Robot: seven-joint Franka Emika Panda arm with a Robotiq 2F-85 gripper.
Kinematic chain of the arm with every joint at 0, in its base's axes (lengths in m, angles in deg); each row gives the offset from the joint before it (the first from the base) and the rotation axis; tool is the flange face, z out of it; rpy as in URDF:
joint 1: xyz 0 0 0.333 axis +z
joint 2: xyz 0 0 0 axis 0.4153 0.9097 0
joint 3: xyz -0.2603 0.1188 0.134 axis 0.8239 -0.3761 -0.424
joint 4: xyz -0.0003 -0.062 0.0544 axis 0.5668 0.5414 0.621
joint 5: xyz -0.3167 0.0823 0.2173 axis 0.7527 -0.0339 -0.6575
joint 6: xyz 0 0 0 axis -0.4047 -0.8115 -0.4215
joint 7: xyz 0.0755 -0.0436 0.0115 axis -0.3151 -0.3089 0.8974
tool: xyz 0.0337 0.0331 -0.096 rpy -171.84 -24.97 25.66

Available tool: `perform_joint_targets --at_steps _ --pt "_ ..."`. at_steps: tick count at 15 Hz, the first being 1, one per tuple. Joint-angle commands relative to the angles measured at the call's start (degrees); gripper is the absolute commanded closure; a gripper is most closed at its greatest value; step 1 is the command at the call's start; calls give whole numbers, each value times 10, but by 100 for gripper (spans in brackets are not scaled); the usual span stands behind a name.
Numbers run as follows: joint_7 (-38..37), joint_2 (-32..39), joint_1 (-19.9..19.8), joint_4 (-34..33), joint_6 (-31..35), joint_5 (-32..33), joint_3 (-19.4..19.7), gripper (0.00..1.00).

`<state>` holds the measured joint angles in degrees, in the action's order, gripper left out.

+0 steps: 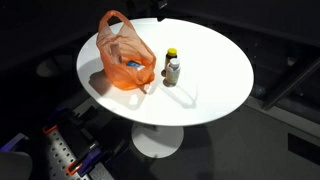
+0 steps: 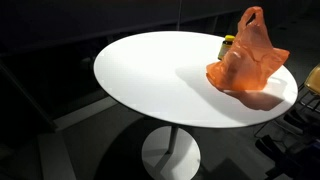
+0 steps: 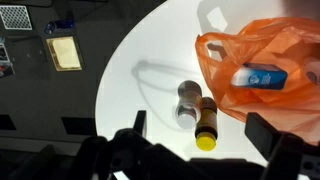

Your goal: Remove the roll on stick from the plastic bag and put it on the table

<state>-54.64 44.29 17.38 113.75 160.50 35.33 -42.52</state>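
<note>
In a dark room, a large round white tabletop [image 1: 210, 90] on a single pedestal foot carries a crinkled translucent orange plastic carrier bag [image 1: 122, 60]. The slim pale blue-white roll on stick [image 3: 262, 77] lies on its side inside, showing through the bag's slumped-open mouth, which I judge leaves a way in from above. Just beside the bag a small white bottle [image 3: 188, 97] and a dark bottle with a yellow cap [image 3: 205, 128] stand close together, while the Robotiq gripper [image 3: 198, 125] hangs high over the table facing down, fingers spread wide and empty, well apart from the bag.
</note>
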Motion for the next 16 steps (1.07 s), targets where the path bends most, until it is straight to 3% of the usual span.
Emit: perform_joint_targets --at_steps 1,10,16 --pt "-2 0 7 -2 -2 3 7 0" --pt "-8 13 16 7 6 1 1 0" --pt "0 50 51 32 63 -34 -3 0"
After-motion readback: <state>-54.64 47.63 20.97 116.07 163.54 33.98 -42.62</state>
